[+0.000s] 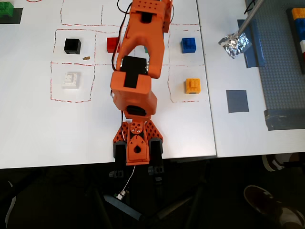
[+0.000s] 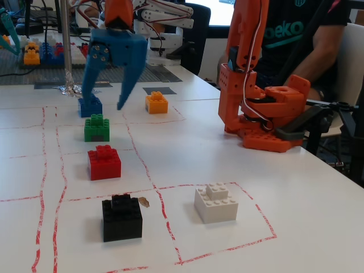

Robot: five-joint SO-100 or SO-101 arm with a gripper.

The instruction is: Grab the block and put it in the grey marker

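Observation:
The green block (image 2: 96, 128) sits on the white table between a blue brick (image 2: 90, 106) and a red brick (image 2: 104, 162). In the overhead view the orange arm (image 1: 138, 62) covers it except a green sliver (image 1: 145, 49). My blue gripper (image 2: 103, 100) is open and empty. It hangs just above and behind the green block, fingertips down. The arm hides the gripper in the overhead view. The grey marker (image 1: 237, 100) is a flat square far to the right, also seen in the fixed view (image 2: 158, 90).
Black (image 1: 72, 46), white (image 1: 71, 79), orange (image 1: 192, 86), red (image 1: 112, 44) and blue (image 1: 189, 45) bricks lie in red-lined cells. Crumpled foil (image 1: 234, 44) on a rod and a grey studded baseplate (image 1: 281, 62) stand at the right. The arm's base (image 2: 261, 114) is on the table; a person sits behind it.

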